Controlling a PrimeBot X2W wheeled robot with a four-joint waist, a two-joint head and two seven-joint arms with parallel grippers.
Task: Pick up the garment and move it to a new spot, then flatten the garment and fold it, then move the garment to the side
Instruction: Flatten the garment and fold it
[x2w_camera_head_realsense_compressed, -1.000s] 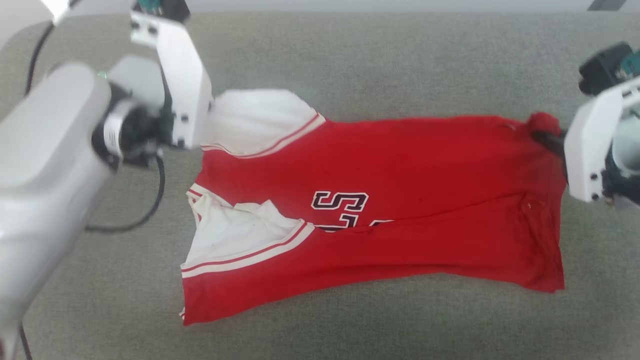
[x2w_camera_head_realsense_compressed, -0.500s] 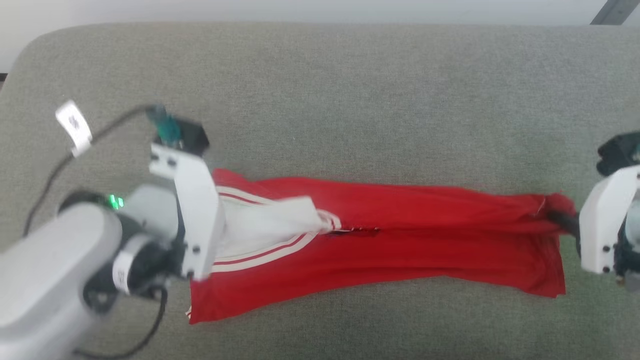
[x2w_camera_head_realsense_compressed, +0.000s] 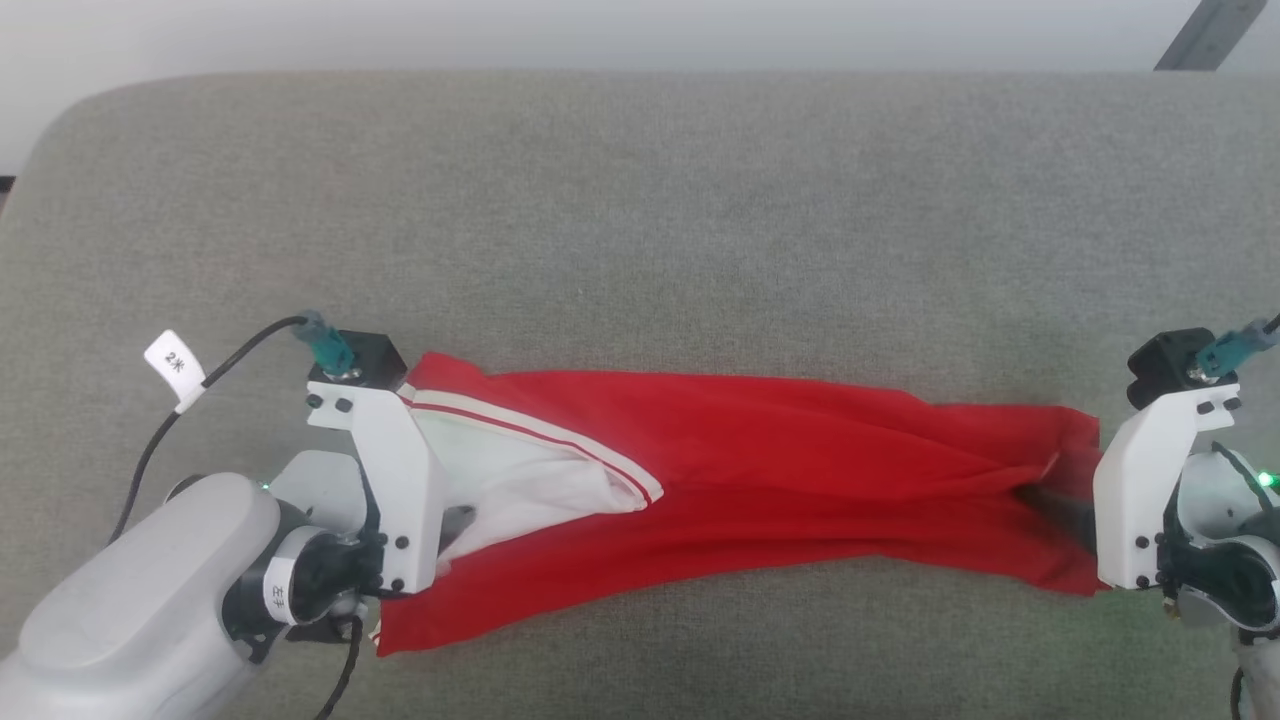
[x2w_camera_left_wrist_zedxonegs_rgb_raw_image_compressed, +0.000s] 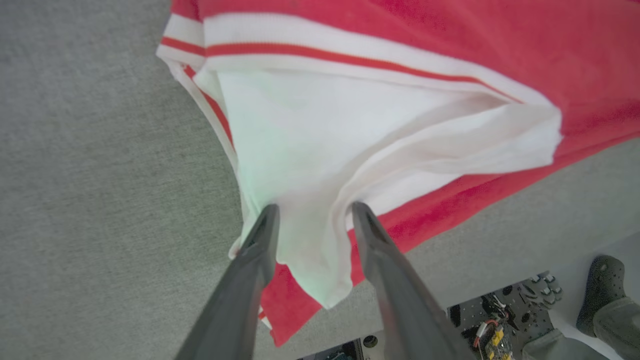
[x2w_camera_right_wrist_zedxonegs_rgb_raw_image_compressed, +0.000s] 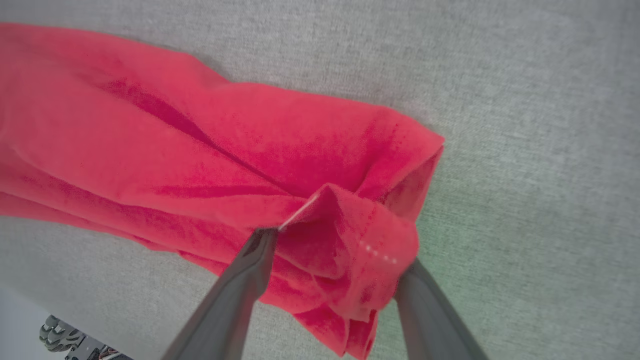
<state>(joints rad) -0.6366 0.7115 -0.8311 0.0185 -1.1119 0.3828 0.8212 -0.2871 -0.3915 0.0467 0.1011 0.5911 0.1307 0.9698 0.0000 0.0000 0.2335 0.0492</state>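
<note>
The garment (x2w_camera_head_realsense_compressed: 780, 470), red with white sleeves and striped trim, lies folded lengthwise as a narrow band on the grey surface. Its print is hidden. My left gripper (x2w_camera_left_wrist_zedxonegs_rgb_raw_image_compressed: 314, 210) is at the sleeve end. Its fingers stand apart, and loose white sleeve cloth (x2w_camera_left_wrist_zedxonegs_rgb_raw_image_compressed: 310, 150) lies between them. At the hem end my right gripper (x2w_camera_right_wrist_zedxonegs_rgb_raw_image_compressed: 337, 252) stands wide open, with a bunched red corner (x2w_camera_right_wrist_zedxonegs_rgb_raw_image_compressed: 350, 225) of the garment between its fingertips. In the head view the white brackets of the left gripper (x2w_camera_head_realsense_compressed: 455, 525) and the right gripper (x2w_camera_head_realsense_compressed: 1060, 500) flank the band.
The grey upholstered surface (x2w_camera_head_realsense_compressed: 640, 220) stretches far behind the garment. Its near edge runs just in front of the band. Beyond that edge the left wrist view shows a dark shoe (x2w_camera_left_wrist_zedxonegs_rgb_raw_image_compressed: 605, 295) and a perforated plate (x2w_camera_left_wrist_zedxonegs_rgb_raw_image_compressed: 500, 315). A tagged cable (x2w_camera_head_realsense_compressed: 175, 365) trails from the left arm.
The head camera has shifted. The garment's far half has been brought over the near half, hiding the print. Both grippers, shut on cloth before, now have their fingers apart.
</note>
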